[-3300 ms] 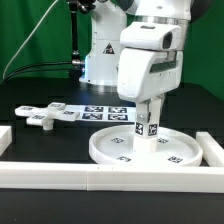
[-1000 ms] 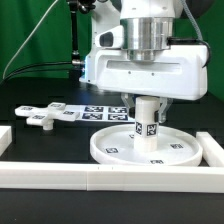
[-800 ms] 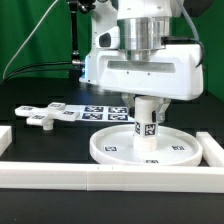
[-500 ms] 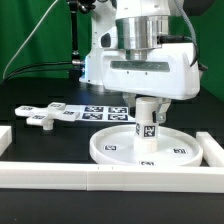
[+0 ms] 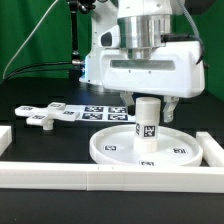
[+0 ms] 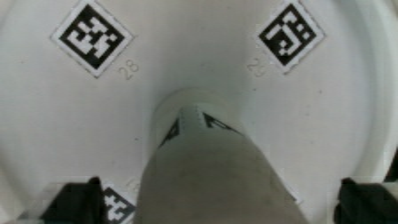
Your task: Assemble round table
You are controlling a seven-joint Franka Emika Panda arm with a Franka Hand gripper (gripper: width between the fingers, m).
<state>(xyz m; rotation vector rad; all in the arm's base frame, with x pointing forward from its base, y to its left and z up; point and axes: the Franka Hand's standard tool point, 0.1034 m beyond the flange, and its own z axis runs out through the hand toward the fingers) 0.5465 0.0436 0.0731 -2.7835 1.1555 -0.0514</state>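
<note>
Black table (image 5: pixel 40 150), fenced by white bars (image 5: pixel 100 178), with a green curtain (image 5: pixel 30 30) behind. The marker board (image 5: pixel 95 112) and foot piece (image 5: pixel 42 117) lie toward the exterior view's left. The leg (image 5: pixel 147 122) stands upright mid-disc (image 5: pixel 105 150), near the front bar. The gripper (image 5: pixel 149 104) hangs at the leg top, jaws spread wide, fingers (image 6: pixel 71 200) clear of it, holding nothing.
</note>
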